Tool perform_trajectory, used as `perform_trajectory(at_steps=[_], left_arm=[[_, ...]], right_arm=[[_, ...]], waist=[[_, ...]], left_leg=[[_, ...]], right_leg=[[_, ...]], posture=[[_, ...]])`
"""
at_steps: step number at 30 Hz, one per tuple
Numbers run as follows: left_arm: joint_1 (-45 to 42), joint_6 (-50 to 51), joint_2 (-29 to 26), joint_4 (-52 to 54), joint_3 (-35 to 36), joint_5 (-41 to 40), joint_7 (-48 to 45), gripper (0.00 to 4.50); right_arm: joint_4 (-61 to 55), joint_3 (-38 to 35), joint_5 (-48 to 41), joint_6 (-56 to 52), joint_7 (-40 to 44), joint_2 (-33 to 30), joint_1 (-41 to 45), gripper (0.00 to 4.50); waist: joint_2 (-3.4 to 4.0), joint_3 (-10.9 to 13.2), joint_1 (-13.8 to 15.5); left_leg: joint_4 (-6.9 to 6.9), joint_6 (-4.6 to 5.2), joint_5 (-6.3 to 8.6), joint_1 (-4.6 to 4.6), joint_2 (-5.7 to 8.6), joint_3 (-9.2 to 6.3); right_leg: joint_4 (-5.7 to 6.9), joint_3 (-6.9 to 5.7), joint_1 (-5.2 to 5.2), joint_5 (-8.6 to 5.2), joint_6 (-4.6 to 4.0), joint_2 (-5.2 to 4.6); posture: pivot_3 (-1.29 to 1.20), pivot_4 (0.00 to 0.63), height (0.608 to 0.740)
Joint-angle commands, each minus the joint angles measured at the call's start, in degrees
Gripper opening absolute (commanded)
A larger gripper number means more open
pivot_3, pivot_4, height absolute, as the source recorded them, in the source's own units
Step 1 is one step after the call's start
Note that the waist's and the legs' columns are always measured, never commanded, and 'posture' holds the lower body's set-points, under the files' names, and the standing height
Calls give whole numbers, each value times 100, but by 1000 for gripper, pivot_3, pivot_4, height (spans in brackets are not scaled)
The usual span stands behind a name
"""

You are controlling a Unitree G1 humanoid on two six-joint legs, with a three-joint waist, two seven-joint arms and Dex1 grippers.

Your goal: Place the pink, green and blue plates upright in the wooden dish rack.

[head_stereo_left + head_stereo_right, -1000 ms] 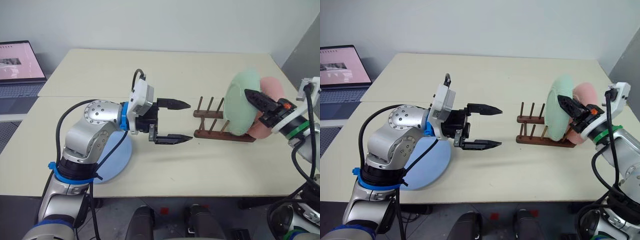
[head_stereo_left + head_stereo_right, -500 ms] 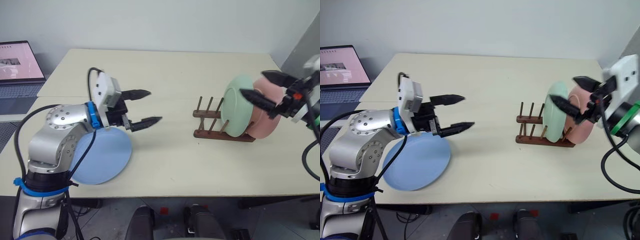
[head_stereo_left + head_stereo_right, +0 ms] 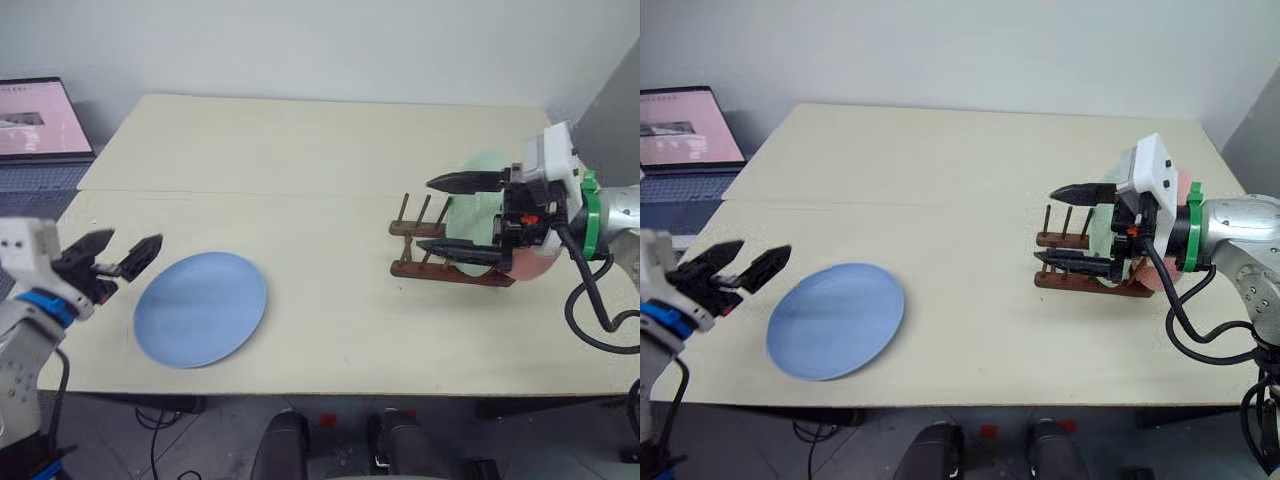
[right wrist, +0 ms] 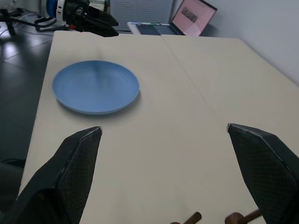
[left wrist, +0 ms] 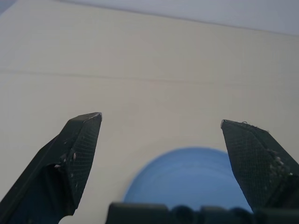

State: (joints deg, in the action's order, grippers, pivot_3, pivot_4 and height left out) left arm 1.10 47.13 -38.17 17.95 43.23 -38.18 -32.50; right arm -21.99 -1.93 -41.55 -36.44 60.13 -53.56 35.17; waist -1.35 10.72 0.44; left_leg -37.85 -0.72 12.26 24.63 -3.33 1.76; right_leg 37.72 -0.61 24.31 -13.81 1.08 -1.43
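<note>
The blue plate lies flat near the table's front left. My left gripper hovers open just left of it, nothing between its fingers; the left wrist view looks over the blue plate. The wooden dish rack stands at the right. The green plate and the pink plate stand upright in it, largely hidden by my right arm. My right gripper is open, pointing left over the rack's free pegs, clear of both plates. Its wrist view shows the blue plate and left gripper far off.
A laptop sits on a side surface beyond the table's left edge. A seam runs across the table. Peg tips of the rack show just beneath my right gripper in its wrist view.
My right gripper let go of the green plate, now upright in the rack, and turned to point left. My left gripper swung from the table's middle out to the left of the blue plate.
</note>
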Motion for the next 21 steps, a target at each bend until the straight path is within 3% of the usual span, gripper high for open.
perform_trajectory(at_steps=[1,6,13,21], left_arm=[[500,600,102,245,304,-392,211,4500],[962,1172,337,217,85,-633,498,4500],[641,1605,597,-284,-47,-636,1195,4500],[586,1940,748,-50,-677,-595,1538,2550]], right_arm=[[59,132,186,297,396,34,167,4487],[153,259,328,350,509,197,325,4487],[129,177,304,159,458,270,423,4487],[16,145,386,169,347,277,391,4500]], waist=[[0,0,-4],[-1,0,-14],[1,-1,0],[31,-19,15]], left_leg=[[0,0,0,-3,0,-1],[0,-6,3,-10,-4,2],[4,-10,6,-10,-9,3],[3,-11,7,-16,3,10]], right_leg=[[0,0,-1,1,0,-18],[0,0,3,3,-3,-25],[1,-2,4,0,-10,-21],[3,4,2,2,-11,-35]], posture=[[0,150,733],[0,150,733],[0,150,733],[0,150,733]])
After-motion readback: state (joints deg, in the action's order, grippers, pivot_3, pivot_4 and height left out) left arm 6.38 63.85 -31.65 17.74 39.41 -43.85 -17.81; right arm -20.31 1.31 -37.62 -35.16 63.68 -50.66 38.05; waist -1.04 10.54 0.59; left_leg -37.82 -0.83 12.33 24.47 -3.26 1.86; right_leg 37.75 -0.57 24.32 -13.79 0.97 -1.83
